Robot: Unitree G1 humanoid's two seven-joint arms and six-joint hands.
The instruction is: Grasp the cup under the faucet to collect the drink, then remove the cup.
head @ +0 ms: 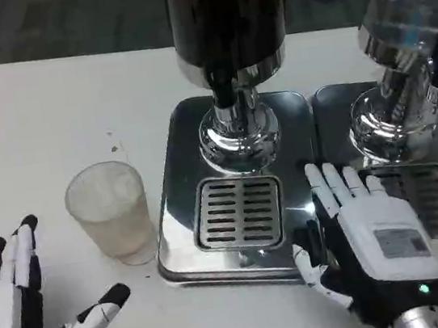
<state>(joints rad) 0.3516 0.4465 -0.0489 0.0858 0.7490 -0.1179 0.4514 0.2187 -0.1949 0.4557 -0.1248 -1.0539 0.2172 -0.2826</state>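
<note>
The white bench (48, 106) carries a steel drinks dispenser (232, 56), its dark tank and chrome column rising from a polished base with a slotted drip grille (238, 212). A second dispenser (401, 65) stands just right of the first. The right hand (368, 241) lies flat at the right edge of the first dispenser's base, fingers extended, holding nothing. The left hand (20, 314) rests well left of the dispenser, fingers spread and empty. The cup (111, 212), a frosted, translucent plastic tumbler, stands upright on the bench just left of the dispenser's base, apart from both hands.
</note>
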